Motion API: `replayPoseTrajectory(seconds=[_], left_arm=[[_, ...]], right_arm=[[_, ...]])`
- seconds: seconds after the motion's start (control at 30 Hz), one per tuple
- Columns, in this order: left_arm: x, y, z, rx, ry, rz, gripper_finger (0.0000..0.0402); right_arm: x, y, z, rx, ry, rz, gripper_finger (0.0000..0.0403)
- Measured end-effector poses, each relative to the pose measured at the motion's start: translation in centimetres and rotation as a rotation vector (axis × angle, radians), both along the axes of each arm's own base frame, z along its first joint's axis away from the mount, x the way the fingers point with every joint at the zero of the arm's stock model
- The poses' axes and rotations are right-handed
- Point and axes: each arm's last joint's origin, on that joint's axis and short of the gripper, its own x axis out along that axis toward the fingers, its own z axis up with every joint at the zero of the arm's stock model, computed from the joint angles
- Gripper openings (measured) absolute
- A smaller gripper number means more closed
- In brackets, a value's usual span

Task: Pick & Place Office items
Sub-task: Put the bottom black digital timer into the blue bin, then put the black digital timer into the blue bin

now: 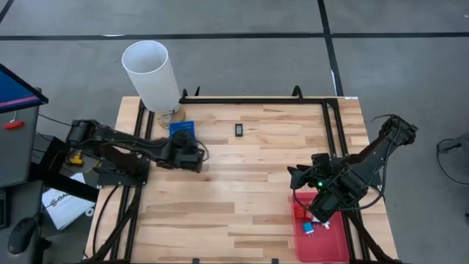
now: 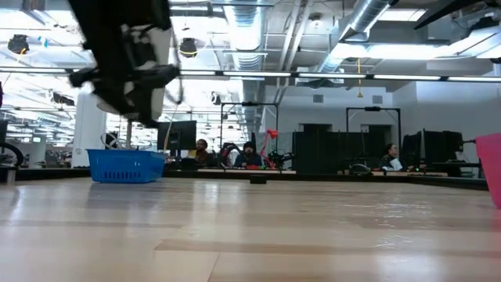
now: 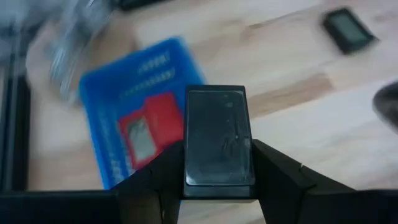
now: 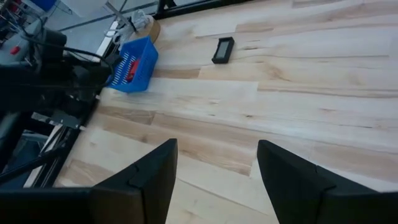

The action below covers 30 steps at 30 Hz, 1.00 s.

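- The left gripper (image 3: 217,180) is clamped on a black block (image 3: 217,137), held upright between its two fingers (image 3: 152,183).
- Beyond and just below that gripper sits the blue bin (image 3: 109,118), with a red piece (image 3: 149,127) lying inside it.
- Another black piece (image 1: 239,130) lies on the wooden table (image 1: 242,191), ahead of the left gripper and well apart from it.
- The right gripper (image 4: 217,180) hovers with its jaws spread and nothing between them, above the table's near right part.
- Directly beneath the right arm lies the red tray (image 1: 326,246), holding small pieces (image 1: 309,228).
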Motion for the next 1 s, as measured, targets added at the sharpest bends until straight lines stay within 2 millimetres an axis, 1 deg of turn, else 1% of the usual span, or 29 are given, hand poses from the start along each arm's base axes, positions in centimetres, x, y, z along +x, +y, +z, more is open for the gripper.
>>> replayPoseTrajectory(seconds=[0.1,0.23,0.3,0.37,0.53,0.6,0.73,1.0], left_arm=[[-2.2,0.2,-1.3,-0.047,-0.111,0.147,0.0154],[-4.6,0.7,-3.0,-0.071,-0.222,0.286,0.0154],[-5.6,1.0,-3.8,-0.068,-0.248,0.313,0.0152],[-6.0,1.3,-4.5,-0.071,-0.272,0.312,0.0152],[-6.3,2.0,-5.3,-0.072,-0.235,0.214,0.0163],[-6.5,2.3,-5.5,-0.071,-0.202,0.200,0.0162],[-6.4,2.5,-5.7,-0.080,-0.199,0.185,0.0163],[-6.2,2.5,-5.6,-0.071,-0.206,0.169,0.0223]], right_arm=[[0.0,0.0,0.0,-0.001,0.000,0.000,0.0214],[0.0,0.0,0.0,-0.002,0.000,0.001,0.0214],[0.0,0.0,0.0,-0.005,0.004,0.000,0.0214],[0.0,0.0,0.0,-0.005,0.004,0.000,0.0214],[0.0,-0.1,0.0,-0.003,0.002,-0.004,0.0214],[0.0,-0.1,0.0,0.000,0.004,-0.007,0.0214],[0.1,-0.2,0.0,0.005,-0.002,-0.015,0.0214],[0.3,-0.3,0.0,0.009,-0.005,-0.023,0.0214]])
